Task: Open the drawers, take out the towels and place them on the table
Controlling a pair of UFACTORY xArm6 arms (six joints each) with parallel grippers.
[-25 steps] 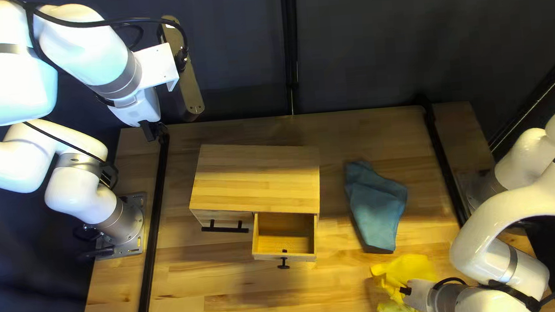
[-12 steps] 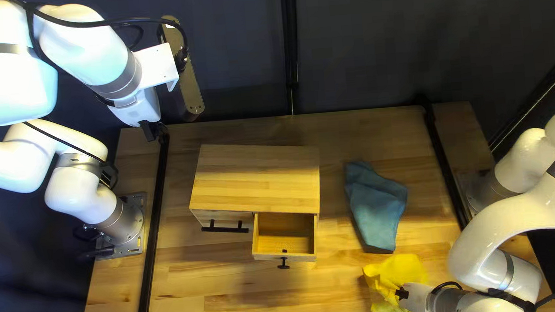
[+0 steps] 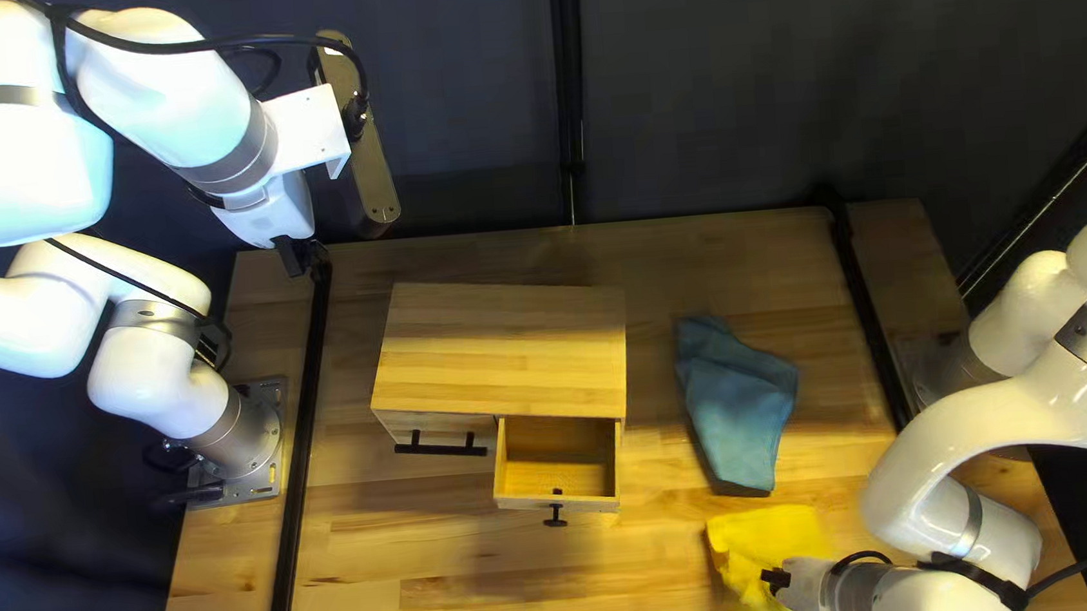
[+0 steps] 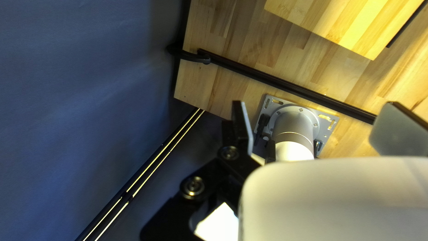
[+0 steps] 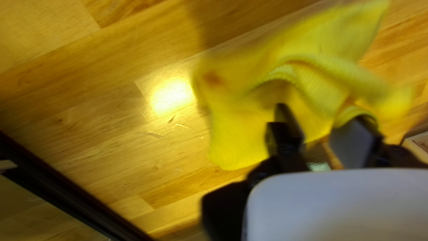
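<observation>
**Setting down the second towel.** The yellow towel (image 3: 752, 546) lies bunched on the tabletop (image 3: 428, 567) at its near edge, just in front of the blue towel (image 3: 735, 402). The right jaws are down among its folds; whether they pinch the cloth or stand free of it cannot be told. The left jaws hang wide and empty, high by the far left corner.

**Count:** two towels, both out; one chest (image 3: 503, 347) with two drawers, an open drawer (image 3: 559, 506) that is bare and a closed drawer (image 3: 432, 426).

**Next move, as judged:** free the cloth, lift clear, then pull the closed drawer's bar handle squarely.
</observation>
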